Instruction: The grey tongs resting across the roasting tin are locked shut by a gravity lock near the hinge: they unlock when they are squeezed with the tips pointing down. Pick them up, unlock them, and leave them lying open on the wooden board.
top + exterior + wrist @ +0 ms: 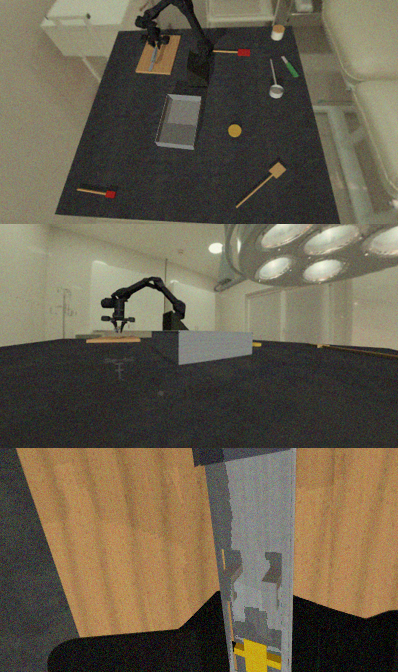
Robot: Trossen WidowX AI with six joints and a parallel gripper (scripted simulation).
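Note:
The gripper (157,45) (118,331) (257,607) is shut on the grey tongs (152,59) (262,508), one black finger on each side. The tongs stretch away from the fingers over the wooden board (165,67) (111,340) (125,523), with a yellow part (255,654) between their sides near the fingers. Their arms look close together. The fingertips are just above the board in the exterior view, and a shadow falls beside the tongs. Whether the tongs touch the board is unclear. The roasting tin (175,145) (215,346) holds no tongs.
A red-headed spatula (243,53) lies right of the arm's base, another (110,194) at the front left. A yellow disc (235,130), a wooden spatula (277,170), a ladle (276,91), a green-handled tool (291,70) and a white jar (277,35) are to the right.

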